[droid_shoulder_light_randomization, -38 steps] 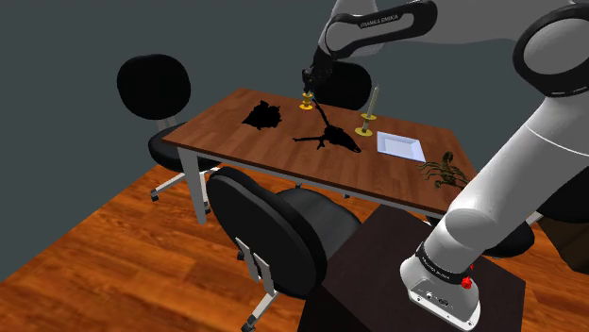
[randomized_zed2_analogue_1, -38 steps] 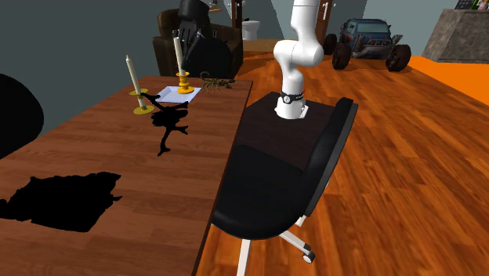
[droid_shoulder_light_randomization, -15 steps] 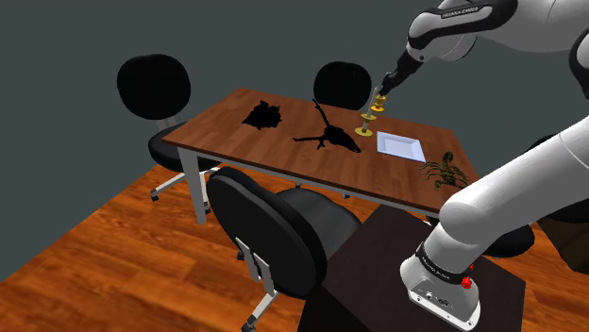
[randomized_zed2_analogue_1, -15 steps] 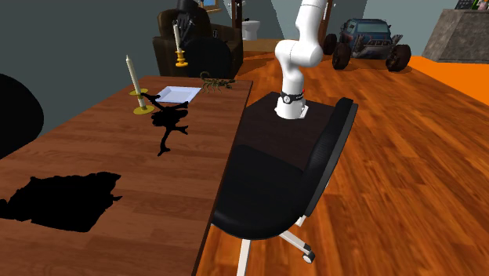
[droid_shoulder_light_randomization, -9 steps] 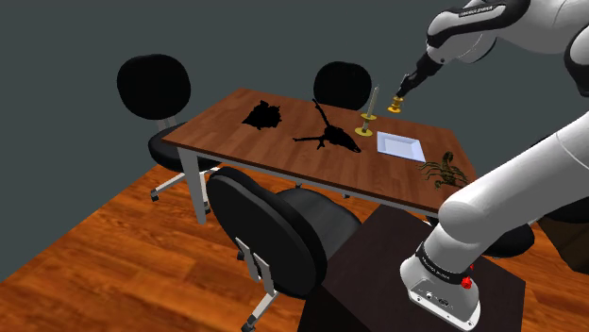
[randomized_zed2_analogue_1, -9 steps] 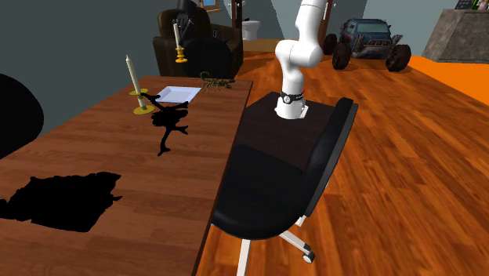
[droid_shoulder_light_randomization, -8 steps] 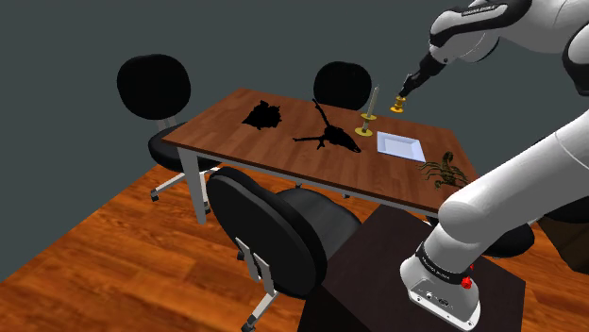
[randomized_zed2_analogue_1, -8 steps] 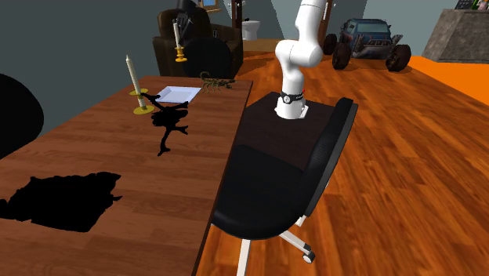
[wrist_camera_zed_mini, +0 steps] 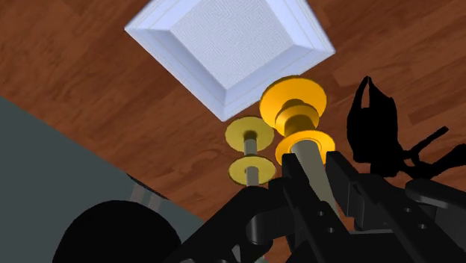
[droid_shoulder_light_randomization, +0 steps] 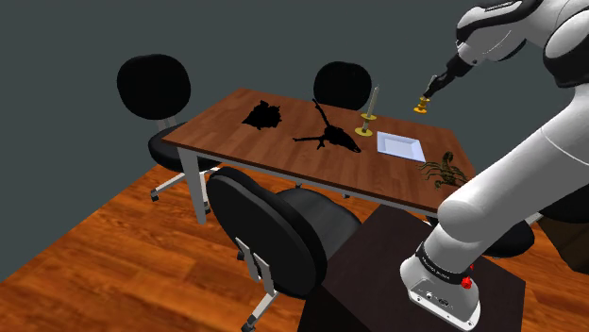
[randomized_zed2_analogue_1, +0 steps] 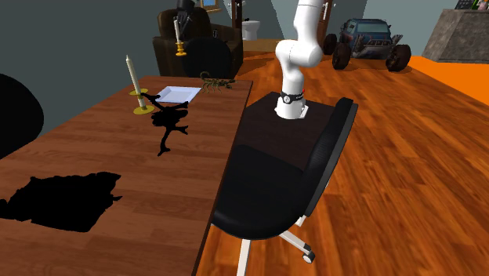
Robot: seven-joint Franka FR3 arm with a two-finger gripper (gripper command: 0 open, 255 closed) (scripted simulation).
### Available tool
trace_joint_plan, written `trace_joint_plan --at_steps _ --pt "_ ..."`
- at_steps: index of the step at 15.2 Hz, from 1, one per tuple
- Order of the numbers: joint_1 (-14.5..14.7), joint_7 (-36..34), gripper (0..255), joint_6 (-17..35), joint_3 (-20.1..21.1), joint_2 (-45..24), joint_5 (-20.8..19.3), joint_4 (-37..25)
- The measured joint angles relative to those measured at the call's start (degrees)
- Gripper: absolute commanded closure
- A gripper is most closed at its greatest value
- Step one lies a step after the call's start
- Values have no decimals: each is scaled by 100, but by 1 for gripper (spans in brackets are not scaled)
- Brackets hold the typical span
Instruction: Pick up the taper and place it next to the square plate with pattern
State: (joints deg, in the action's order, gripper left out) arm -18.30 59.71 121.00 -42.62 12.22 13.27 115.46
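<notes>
Room interior: table with swivel chairs, plank floor, grey walls.
Dark-brown wooden table [droid_shoulder_light_randomization: 225,117] on pale legs [droid_shoulder_light_randomization: 198,189]; four black swivel chairs, one at the near side [droid_shoulder_light_randomization: 269,231], one at the shoulder view's left end [droid_shoulder_light_randomization: 154,87], one at the far side [droid_shoulder_light_randomization: 342,85], one at the right end, partly behind the arm; floor [droid_shoulder_light_randomization: 104,264] of reddish-brown planks; walls [droid_shoulder_light_randomization: 66,38] plain dark grey; in the second exterior view, a dark armchair [randomized_zed2_analogue_1: 166,43] beyond the table's far end; a grey off-road vehicle [randomized_zed2_analogue_1: 374,39] further back; floor flat orange at that view's right; light even.
</notes>
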Motion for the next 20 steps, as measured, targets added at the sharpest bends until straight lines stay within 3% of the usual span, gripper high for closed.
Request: trace_joint_plan --at_steps 4,8,12,17,20 --pt "-70 766 255 -328 -562 -560 507 -511" --pt "-352 1662 255 -872 -1083 -1427 1304 -1245" --pt "-1062 2474 255 -1549 -1288 -2428 2181 -2103" --pt "-2357 3089 255 -2431 -1097 -3633 3085 -3434" --pt "-2485 3221 255 -2410 -1059 -3751 3182 -3436"
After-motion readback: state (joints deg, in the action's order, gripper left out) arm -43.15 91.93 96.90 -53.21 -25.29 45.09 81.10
